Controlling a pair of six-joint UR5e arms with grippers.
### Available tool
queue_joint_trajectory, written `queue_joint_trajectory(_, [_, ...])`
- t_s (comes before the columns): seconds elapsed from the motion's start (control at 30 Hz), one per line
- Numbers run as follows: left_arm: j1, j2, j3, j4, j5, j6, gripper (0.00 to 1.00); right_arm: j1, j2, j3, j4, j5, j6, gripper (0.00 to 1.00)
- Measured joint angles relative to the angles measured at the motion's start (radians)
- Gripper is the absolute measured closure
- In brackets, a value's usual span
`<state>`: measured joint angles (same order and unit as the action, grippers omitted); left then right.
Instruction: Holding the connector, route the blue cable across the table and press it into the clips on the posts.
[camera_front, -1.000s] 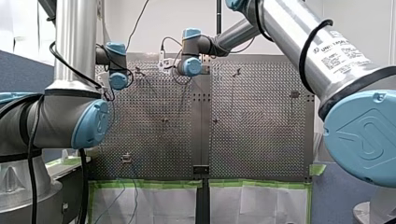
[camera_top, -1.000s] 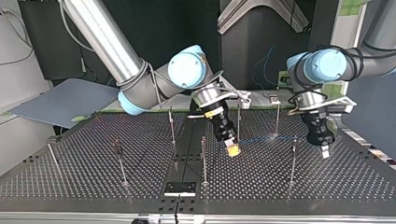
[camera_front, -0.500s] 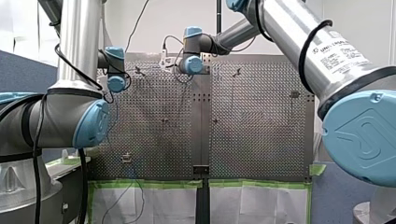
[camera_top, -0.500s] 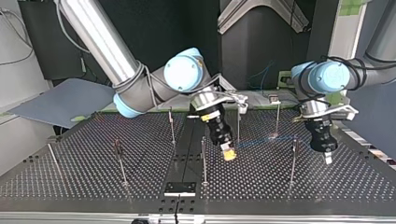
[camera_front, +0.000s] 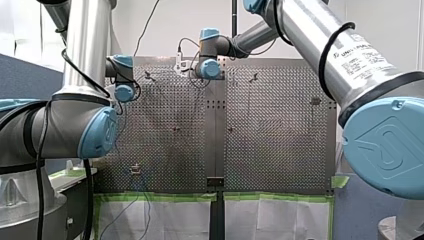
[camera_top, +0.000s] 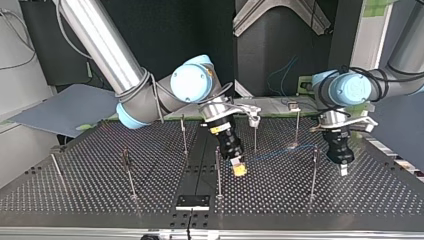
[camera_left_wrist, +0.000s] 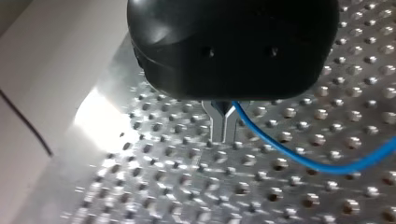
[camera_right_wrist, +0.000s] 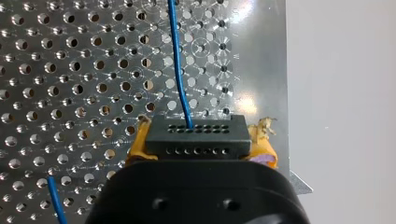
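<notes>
Connector (camera_right_wrist: 196, 137) clamped between the right jaws' yellow pads (camera_right_wrist: 138, 148), low over the bench (camera_right_wrist: 70, 70) beside a middle post (camera_top: 218, 175). Cable (camera_right_wrist: 180, 70) runs from it to the left jaws, pinched shut on it, probably to keep the span taut for routing. No reading the clips at this range; whether any holds the cable, cannot tell.

left end effector (camera_top: 343, 171) pinched, right end effector (camera_top: 239, 170) clamped, pointing down

Four cameras, one tabletop (camera_top: 300, 200)
Front and top views face each other across it; both wrist views sit close above.
</notes>
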<state>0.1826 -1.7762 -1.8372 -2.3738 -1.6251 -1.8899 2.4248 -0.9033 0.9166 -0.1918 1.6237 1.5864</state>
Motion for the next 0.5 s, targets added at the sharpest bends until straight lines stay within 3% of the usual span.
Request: queue_joint_trajectory(0.5, [0.022, -0.045, 0.021, -0.061, 0.006, -0.008, 1.00, 0.000, 0.000, -0.022, 0.011, -0.001, -0.006, 1.00])
